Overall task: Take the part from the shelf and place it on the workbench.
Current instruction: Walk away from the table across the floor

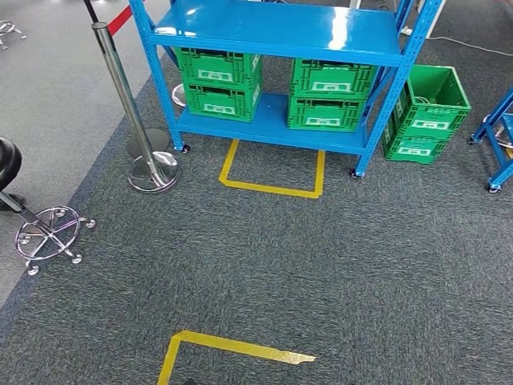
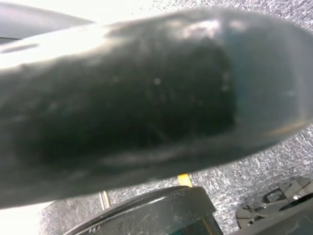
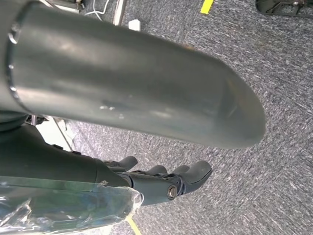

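Standing ahead on the grey carpet point(image 1: 363, 273), the blue shelf point(image 1: 272, 32) carries four green crates point(image 1: 220, 68) on its lower deck, stacked in two pairs, left and right. The crate interiors are dark from the head view, so the part cannot be made out; its location cannot be told. A fifth and sixth green crate point(image 1: 433, 108) sit stacked on the floor just beside the shelf's right leg, the upper one open-topped.

Yellow floor tape point(image 1: 272, 188) marks an open-sided box directly in front of the shelf; a second yellow tape corner point(image 1: 230, 346) lies nearer the robot. A chrome stanchion post point(image 1: 121, 80) with a round base stands to the left of the shelf, and a stool with a chrome wheeled base point(image 1: 48, 234) stands further left.

Right hand point(image 3: 166, 178): seen from the right wrist view, dark fingers point(image 3: 195, 172) extended side by side, slightly curved, with nothing between them, above the carpet. Clear plastic wrap point(image 3: 66, 208) covers the forearm section behind it.

Left hand: the left wrist view is blocked by a blurred dark rounded surface, probably the arm's own cover; the fingers' state cannot be told.
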### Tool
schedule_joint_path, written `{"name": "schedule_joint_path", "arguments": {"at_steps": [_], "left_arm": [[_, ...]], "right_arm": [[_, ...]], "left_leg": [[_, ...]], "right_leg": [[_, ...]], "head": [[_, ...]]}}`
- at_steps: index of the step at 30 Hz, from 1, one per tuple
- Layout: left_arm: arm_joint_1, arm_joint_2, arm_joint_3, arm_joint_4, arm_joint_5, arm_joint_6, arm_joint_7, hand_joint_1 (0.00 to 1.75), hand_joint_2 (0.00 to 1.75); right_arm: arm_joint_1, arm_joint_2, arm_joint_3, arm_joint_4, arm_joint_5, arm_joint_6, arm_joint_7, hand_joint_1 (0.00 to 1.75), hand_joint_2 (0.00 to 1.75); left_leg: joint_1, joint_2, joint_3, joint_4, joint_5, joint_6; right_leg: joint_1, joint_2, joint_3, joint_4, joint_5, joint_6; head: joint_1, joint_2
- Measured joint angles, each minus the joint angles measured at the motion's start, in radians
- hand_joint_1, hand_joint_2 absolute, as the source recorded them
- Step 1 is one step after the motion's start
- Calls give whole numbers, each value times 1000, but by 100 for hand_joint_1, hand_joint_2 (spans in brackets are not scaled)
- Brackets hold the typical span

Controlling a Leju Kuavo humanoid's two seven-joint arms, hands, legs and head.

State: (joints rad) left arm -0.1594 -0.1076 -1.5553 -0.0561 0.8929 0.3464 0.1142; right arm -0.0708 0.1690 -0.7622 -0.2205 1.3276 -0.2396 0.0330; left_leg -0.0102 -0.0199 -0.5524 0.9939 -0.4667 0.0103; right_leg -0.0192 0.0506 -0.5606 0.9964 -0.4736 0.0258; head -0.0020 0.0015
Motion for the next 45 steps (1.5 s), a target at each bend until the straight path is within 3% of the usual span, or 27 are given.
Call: {"name": "schedule_joint_path", "arguments": {"at_steps": [7,12,14,15,18,19,20,21,22,24,25,29,31,33,34,35,36,38,39,41,45], "left_arm": [[0,1,0,0,-6,8,2,0,0],[-1,4,0,0,-19,12,2,0,0],[-2,4,0,0,-23,14,2,0,0],[-2,4,0,0,-24,14,2,0,0],[0,4,0,0,-25,15,3,0,0],[1,4,0,0,-25,15,3,0,0],[2,4,0,0,-25,15,4,0,0],[2,4,0,0,-25,15,4,0,0],[2,4,0,0,-25,14,5,0,0],[1,4,0,0,-25,14,5,0,0],[1,5,0,0,-25,14,5,0,0],[1,6,0,0,-25,14,6,0,0],[0,7,0,0,-27,14,6,0,0],[0,7,0,0,-29,14,6,0,0],[1,7,0,0,-30,14,6,0,0],[2,7,0,0,-31,14,6,0,0],[3,7,0,0,-32,14,6,0,0],[3,8,0,0,-33,14,6,0,0],[3,9,0,1,-33,14,6,0,0],[1,10,0,1,-34,14,6,0,0],[2,9,0,1,-35,14,8,0,0]], "right_arm": [[1,0,0,0,5,0,1,0,0],[2,0,0,0,9,0,1,0,0],[2,0,0,0,12,0,1,0,0],[1,0,0,0,14,0,1,0,0],[1,0,-1,0,17,1,1,0,0],[3,0,-1,0,18,1,1,0,0],[5,0,-1,0,19,2,2,0,0],[5,0,-1,0,20,2,2,0,0],[5,0,-1,0,21,2,2,0,0],[2,0,-1,0,22,2,2,0,0],[1,0,-1,0,22,2,2,0,0],[4,0,-1,0,24,2,4,0,0],[3,0,-1,0,27,2,4,0,0],[3,0,-2,0,29,1,4,0,0],[3,0,-2,0,30,1,4,0,0],[4,0,-2,0,31,1,4,0,0],[4,0,-3,0,33,1,3,0,0],[3,0,-3,0,35,0,2,0,0],[2,1,-4,0,36,0,2,0,0],[2,1,-5,0,37,0,1,0,0],[2,1,-8,0,40,0,2,0,0]], "left_leg": [[-1,0,-1,2,-1,2],[-6,0,0,1,-1,18],[-3,6,7,-15,8,29],[0,9,11,-24,12,33],[-1,19,12,-27,12,38],[-1,21,13,-27,11,37],[-1,22,14,-26,9,35],[-1,23,16,-25,7,31],[0,23,19,-23,3,27],[-3,23,21,-14,-6,14],[-5,23,20,-9,-9,9],[-2,23,15,10,-26,-8],[2,22,-21,89,-73,-20],[6,22,-94,229,-131,-28],[8,22,-123,280,-142,-29],[9,22,-137,295,-131,-28],[9,22,-131,269,-100,-24],[7,20,-77,141,-16,-11],[4,18,-51,80,9,-3],[0,16,-25,20,16,6],[5,18,-14,-6,14,15]], "right_leg": [[-1,0,0,-1,1,2],[-7,1,2,-7,3,17],[-6,-10,-8,10,-11,21],[-5,-19,-25,45,-32,21],[-4,-40,-119,236,-122,22],[-4,-42,-138,274,-130,23],[-4,-43,-138,274,-118,24],[-5,-45,-117,232,-89,24],[-6,-49,-80,161,-52,24],[-6,-55,-16,42,-14,19],[-5,-56,0,16,-12,14],[-4,-51,6,13,-18,-8],[-6,-50,8,11,-18,-17],[-5,-50,9,12,-21,-22],[-4,-49,10,12,-22,-24],[-3,-47,13,12,-24,-24],[-3,-45,16,12,-26,-25],[-2,-40,24,11,-32,-23],[0,-37,26,12,-35,-19],[1,-36,25,12,-39,-10],[1,-40,10,37,-59,11]], "head": [[0,0],[0,0],[1,0],[4,0],[9,0],[9,0],[10,0],[10,0],[10,0],[11,0],[10,0],[6,0],[3,0],[1,0],[1,0],[1,0],[1,0],[1,0],[1,0],[1,0],[2,0]]}}
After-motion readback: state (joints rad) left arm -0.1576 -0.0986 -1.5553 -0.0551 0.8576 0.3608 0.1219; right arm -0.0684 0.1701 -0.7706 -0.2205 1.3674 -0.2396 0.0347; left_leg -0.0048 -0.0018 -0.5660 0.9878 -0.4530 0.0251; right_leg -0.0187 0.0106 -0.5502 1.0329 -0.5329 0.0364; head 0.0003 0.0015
